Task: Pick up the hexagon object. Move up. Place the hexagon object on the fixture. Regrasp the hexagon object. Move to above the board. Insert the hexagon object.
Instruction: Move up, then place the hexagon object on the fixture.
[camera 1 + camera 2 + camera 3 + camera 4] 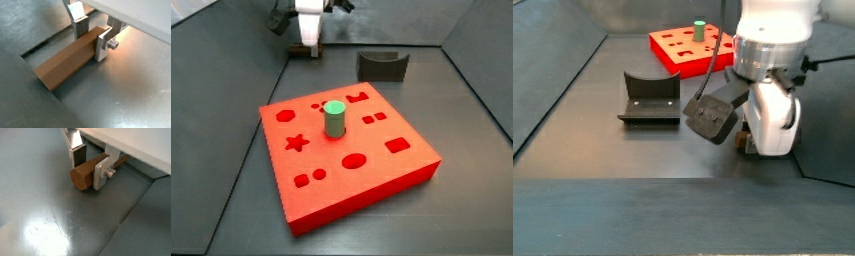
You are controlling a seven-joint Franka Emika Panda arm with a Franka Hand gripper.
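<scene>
While its silver fingers (100, 42) clamp either side of the brown bar (67, 60), the pincer (91, 167) sits low at the grey floor, the bar lying flat on it in both wrist views. Farther off stands the dark fixture (382, 64), and beyond, the red board (345, 150) carrying a green peg (334, 118).

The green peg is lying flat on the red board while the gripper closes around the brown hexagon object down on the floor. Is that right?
Not quite. The green peg stands upright in a hole of the red board, as a side view shows. The rest holds: in both wrist views the gripper has its fingers either side of the brown hexagon object down at the floor.
</scene>
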